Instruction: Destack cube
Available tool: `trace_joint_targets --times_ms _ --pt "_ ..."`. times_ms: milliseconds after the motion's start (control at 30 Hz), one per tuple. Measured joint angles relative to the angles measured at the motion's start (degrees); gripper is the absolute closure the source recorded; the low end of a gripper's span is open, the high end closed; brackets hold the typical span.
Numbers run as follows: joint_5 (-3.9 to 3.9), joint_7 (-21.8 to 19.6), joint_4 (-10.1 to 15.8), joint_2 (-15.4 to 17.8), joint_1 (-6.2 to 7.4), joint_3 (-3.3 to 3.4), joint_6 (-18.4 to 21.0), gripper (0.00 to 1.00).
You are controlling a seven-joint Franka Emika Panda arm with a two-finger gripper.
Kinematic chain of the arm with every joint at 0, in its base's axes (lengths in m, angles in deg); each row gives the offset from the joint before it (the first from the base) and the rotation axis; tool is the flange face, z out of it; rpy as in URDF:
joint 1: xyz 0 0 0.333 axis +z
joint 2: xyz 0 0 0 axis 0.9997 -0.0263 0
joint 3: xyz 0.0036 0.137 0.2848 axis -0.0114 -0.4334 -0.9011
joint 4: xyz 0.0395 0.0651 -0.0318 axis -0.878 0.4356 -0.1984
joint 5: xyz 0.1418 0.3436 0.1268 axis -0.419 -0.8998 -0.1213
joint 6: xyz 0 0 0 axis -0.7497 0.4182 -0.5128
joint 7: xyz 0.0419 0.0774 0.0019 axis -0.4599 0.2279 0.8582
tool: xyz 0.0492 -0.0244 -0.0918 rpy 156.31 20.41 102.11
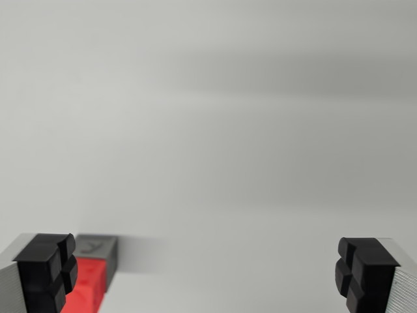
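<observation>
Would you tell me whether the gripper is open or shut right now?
Open. The gripper has its fingers spread to opposite edges of the wrist view, holding nothing; the red cube lies beside the left one.

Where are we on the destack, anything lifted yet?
Nothing looks done: the gripper is open and empty. The red cube appears to sit on the grey cube by the finger at the wrist view's left, outside the jaws. Left: centre, grasp, lift off, set down.
</observation>
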Motion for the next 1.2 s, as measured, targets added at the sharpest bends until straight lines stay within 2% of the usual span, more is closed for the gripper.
trace_joint_targets --times_ms 567,1200 --pt "0.00 -1.29 4.75 2.00 0.78 -0.53 -2.46 0.00" --pt "-0.11 -3.97 13.19 5.31 2.31 -1.78 -7.09 0.00"
